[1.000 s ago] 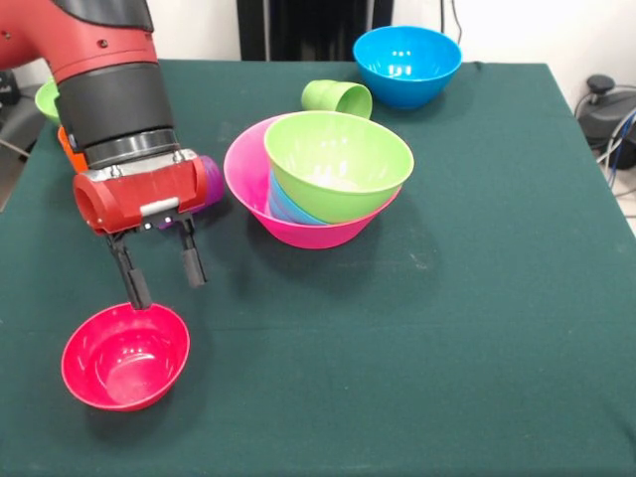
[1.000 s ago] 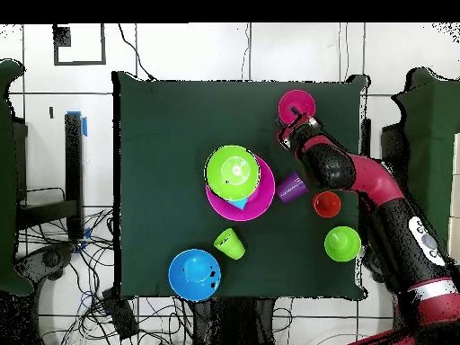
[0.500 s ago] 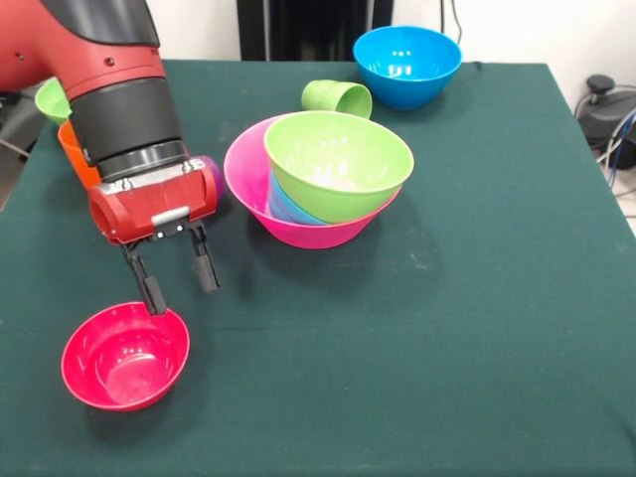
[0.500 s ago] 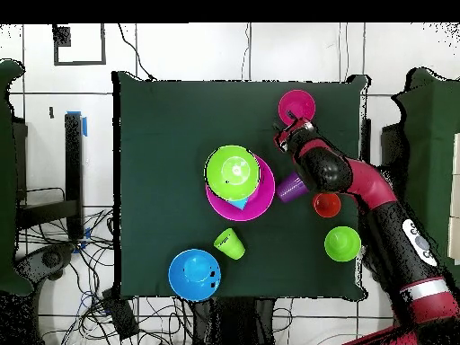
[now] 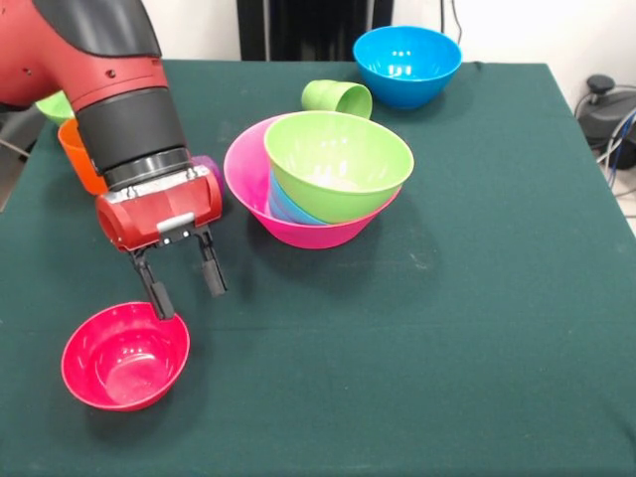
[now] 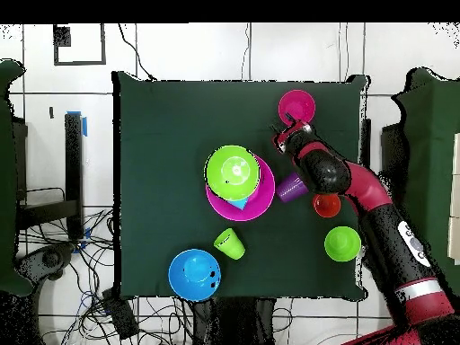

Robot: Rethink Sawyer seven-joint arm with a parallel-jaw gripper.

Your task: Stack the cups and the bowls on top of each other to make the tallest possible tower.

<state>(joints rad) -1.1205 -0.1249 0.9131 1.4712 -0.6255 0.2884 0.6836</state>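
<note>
The tower has a large pink bowl (image 5: 241, 169) (image 6: 263, 195) as its base, with a light blue piece (image 5: 282, 205) and a tilted light green bowl (image 5: 338, 164) (image 6: 233, 171) nested in it. A small red bowl (image 5: 124, 356) (image 6: 296, 106) sits alone near the front left. My gripper (image 5: 191, 300) (image 6: 280, 140) hangs open and empty just above that bowl's right rim. Behind the arm stands an orange cup (image 5: 78, 155) (image 6: 326, 205), and a partly hidden purple cup (image 5: 208, 165) (image 6: 289, 188) lies on its side. A light green cup (image 5: 338, 97) (image 6: 229, 243) lies on its side behind the tower.
A medium blue bowl (image 5: 407, 65) (image 6: 194, 274) stands at the back of the green table cloth (image 5: 477, 298). A small green bowl (image 5: 52, 105) (image 6: 342, 243) peeks out behind the arm at the far left. Cables and gear lie off the table's right edge.
The gripper has shifted rightward and a little nearer in the front view, from over the red bowl's back rim to its right rim. It stays open. No object moved.
</note>
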